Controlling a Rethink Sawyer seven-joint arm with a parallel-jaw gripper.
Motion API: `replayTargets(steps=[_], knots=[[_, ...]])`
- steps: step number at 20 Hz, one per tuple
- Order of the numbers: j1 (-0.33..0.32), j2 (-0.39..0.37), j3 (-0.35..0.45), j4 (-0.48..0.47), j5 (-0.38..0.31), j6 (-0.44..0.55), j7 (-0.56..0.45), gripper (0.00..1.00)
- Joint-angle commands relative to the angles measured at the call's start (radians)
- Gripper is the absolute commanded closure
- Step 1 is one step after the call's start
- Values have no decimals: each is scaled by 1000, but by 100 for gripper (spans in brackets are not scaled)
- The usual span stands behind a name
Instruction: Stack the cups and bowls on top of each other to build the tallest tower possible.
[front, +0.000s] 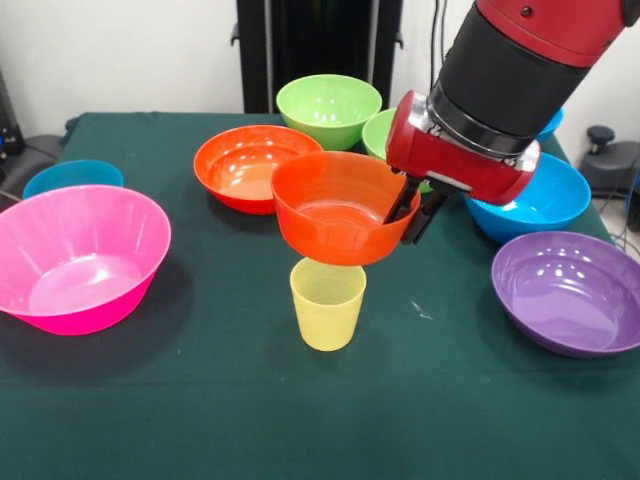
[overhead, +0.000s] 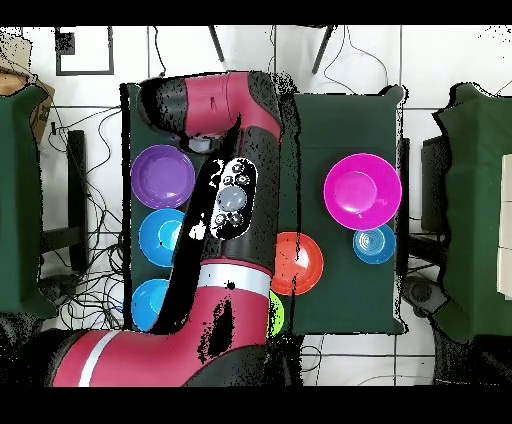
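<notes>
My gripper (front: 410, 215) is shut on the right rim of an orange bowl (front: 335, 205), one finger inside and one outside. It holds the bowl upright directly over the pale-yellow cup (front: 327, 303), which stands upright at the table's middle front. The bowl's base is at the cup's rim; I cannot tell whether they touch. A second orange bowl (front: 245, 165) sits behind, and it also shows in the overhead view (overhead: 298, 263). The pink bowl (front: 75, 255) is at the left and the purple bowl (front: 570, 290) at the right. No nested tower of bowls is in view. In the overhead view my arm (overhead: 232, 200) hides the cup and the held bowl.
A lime green bowl (front: 328, 108) stands at the back and another (front: 378, 132) is partly behind my arm. Blue bowls sit at the right (front: 535, 200), far right back (front: 552, 122) and left back (front: 72, 178). The green table (front: 200, 400) carries them all.
</notes>
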Motion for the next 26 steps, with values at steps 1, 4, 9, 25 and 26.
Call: replayTargets(steps=[1, 4, 9, 25, 26], knots=[[-31, -23, 81, 120, 11, -59, 57, 100], [-39, -13, 85, 114, 10, -70, 51, 100], [-40, -7, 84, 104, 8, -71, 52, 100], [-11, 25, 71, 49, 21, -27, 123, 100], [-10, 26, 71, 47, 25, -24, 127, 100]])
